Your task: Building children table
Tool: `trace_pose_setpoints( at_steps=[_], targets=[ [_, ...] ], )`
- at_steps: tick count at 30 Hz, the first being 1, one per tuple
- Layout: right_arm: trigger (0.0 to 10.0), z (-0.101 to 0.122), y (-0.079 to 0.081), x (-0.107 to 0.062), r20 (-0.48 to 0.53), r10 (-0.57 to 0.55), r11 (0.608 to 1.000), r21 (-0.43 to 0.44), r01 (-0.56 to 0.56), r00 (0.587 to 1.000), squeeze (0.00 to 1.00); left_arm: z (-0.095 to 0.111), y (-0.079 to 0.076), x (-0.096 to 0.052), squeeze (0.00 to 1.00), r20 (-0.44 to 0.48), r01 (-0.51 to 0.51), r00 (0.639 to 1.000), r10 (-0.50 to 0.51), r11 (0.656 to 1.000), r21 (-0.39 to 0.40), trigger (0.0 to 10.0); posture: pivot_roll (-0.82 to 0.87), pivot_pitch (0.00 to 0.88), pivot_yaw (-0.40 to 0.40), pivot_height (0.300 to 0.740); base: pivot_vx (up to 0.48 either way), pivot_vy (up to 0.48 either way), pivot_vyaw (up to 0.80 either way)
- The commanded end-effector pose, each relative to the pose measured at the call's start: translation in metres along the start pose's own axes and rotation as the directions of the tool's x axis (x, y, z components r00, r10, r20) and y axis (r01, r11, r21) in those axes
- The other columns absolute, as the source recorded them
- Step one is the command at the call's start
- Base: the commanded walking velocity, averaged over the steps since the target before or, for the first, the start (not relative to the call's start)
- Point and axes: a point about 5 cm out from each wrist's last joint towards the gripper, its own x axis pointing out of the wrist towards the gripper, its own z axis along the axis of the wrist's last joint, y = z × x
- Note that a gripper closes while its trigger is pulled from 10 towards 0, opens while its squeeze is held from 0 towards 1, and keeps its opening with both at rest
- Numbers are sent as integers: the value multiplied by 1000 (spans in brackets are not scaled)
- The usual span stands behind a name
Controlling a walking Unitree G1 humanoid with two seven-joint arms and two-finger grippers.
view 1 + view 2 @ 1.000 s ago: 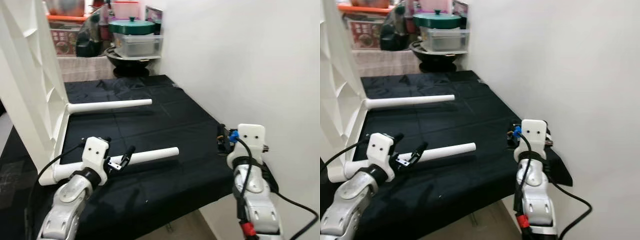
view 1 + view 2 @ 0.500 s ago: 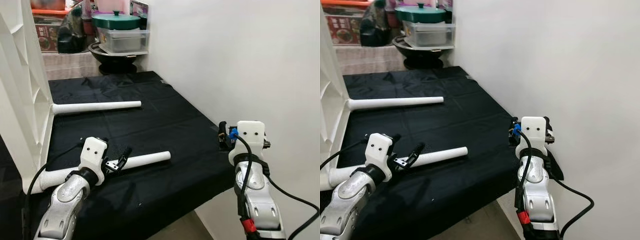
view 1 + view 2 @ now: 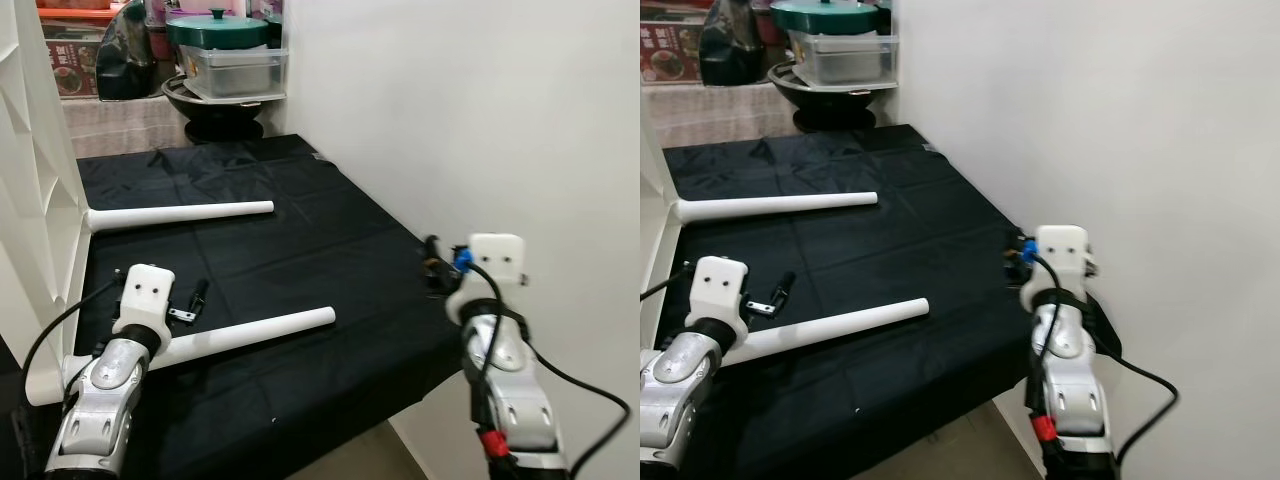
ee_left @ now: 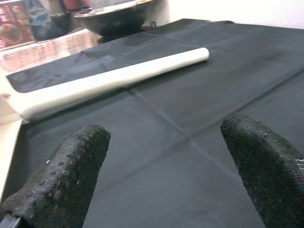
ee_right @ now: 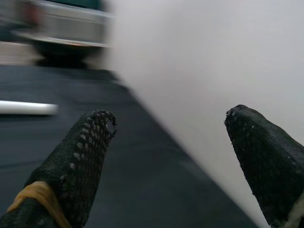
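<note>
A white children's table lies on its side at the left, its top (image 3: 45, 200) standing upright. Two white legs stick out over the black cloth (image 3: 320, 230): a far leg (image 3: 185, 214) and a near leg (image 3: 245, 333). My left gripper (image 3: 192, 303) hovers open just behind the near leg, close to the tabletop, holding nothing. In the left wrist view its fingers (image 4: 66, 175) stand apart, with the far leg (image 4: 109, 80) lying ahead. My right gripper (image 3: 433, 266) is open at the cloth's right edge beside the wall, fingers (image 5: 85, 152) spread wide.
A white wall (image 3: 480, 120) runs along the right side of the cloth. At the back stand a black wok, a clear container (image 3: 232, 70) and a green lidded pot (image 3: 208, 28). Floor (image 3: 350, 450) shows below the cloth's front edge.
My left gripper has drawn back off the near leg toward the tabletop and now sits behind it. The view has shifted a little. The right arm has moved too, its gripper now a little higher.
</note>
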Motion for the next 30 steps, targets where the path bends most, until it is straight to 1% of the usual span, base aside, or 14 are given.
trace_pose_setpoints(
  at_steps=[1, 4, 6, 7, 8, 11, 13, 14, 15, 17, 18, 20, 26, 30],
  targets=[
    [10000, -2, 13, 2, -16, 88, 996, 9, -88, 996, 0, 0, 5, 0, 0, -2, -38, 999, 38, 999, 15, 10000, 95, 0, -115, 740, 0, 0, 0],
    [10000, 2, 31, 2, -3, 219, 975, -35, -219, 976, 0, 0, 11, -1, 0, -2, -98, 995, 98, 995, 20, 10000, 106, 0, -121, 740, 0, 0, 0],
    [10000, 2, 31, 2, -3, 219, 975, -35, -219, 976, 0, 0, 11, -1, 0, -2, -98, 995, 98, 995, 20, 10000, 106, 0, -121, 740, 0, 0, 0],
    [10000, 8, 31, 5, 32, 236, 966, -115, -231, 971, 0, -1, 13, -1, 0, -2, -128, 992, 128, 992, 21, 10000, 109, 0, -119, 740, 0, 0, 0],
    [10000, 19, 17, 13, 84, 198, 963, -203, -177, 977, 0, -1, 15, -2, 0, 0, -149, 989, 150, 989, 21, 10000, 108, 0, -117, 740, 0, 0, 0],
    [10000, 28, 5, 18, 124, 162, 958, -256, -126, 979, 0, -1, 15, -2, 0, 2, -163, 987, 163, 986, 20, 10000, 108, 0, -117, 740, 0, 0, 0],
    [10000, 65, -47, 29, 298, -5, 892, -430, 139, 955, 0, 0, 16, -4, 0, 15, -185, 983, 185, 983, 6, 10000, 107, 0, -121, 740, 0, 0, 0],
    [10000, 65, -47, 29, 298, -5, 892, -430, 139, 955, 0, 0, 16, -4, 0, 15, -185, 983, 185, 983, 6, 10000, 107, 0, -121, 740, 0, 0, 0],
    [10000, 78, -62, 30, 358, -37, 850, -479, 218, 933, 0, 0, 17, -4, 0, 20, -193, 981, 193, 981, 0, 10000, 107, 0, -121, 740, 0, 0, 0],
    [10000, 111, -91, 21, 532, -95, 652, -605, 457, 841, 0, 0, 21, -6, 0, 23, -217, 976, 217, 976, 2, 10000, 106, 0, -122, 740, 0, 0, 0],
    [10000, 119, -98, 17, 581, -97, 582, -626, 519, 808, 0, 0, 22, -6, 0, 22, -226, 974, 226, 974, 6, 10000, 105, 0, -122, 740, 0, 0, 0],
    [10000, 127, -103, 12, 627, -92, 510, -638, 577, 774, 0, 0, 23, -7, 0, 21, -241, 970, 241, 970, 13, 10000, 105, 0, -122, 740, 0, 0, 0],
    [10000, 138, -105, 1, 732, -49, 458, -588, 666, 680, 0, 0, 30, -8, 0, 36, -310, 951, 308, 948, 68, 10000, 97, 0, -117, 740, 0, 0, 0],
    [10000, 140, -97, -6, 789, 30, 469, -553, 688, 613, 0, -1, 30, -10, 0, 46, -333, 943, 330, 938, 93, 10000, 93, 0, -113, 740, 0, 0, 0]
  ],
)
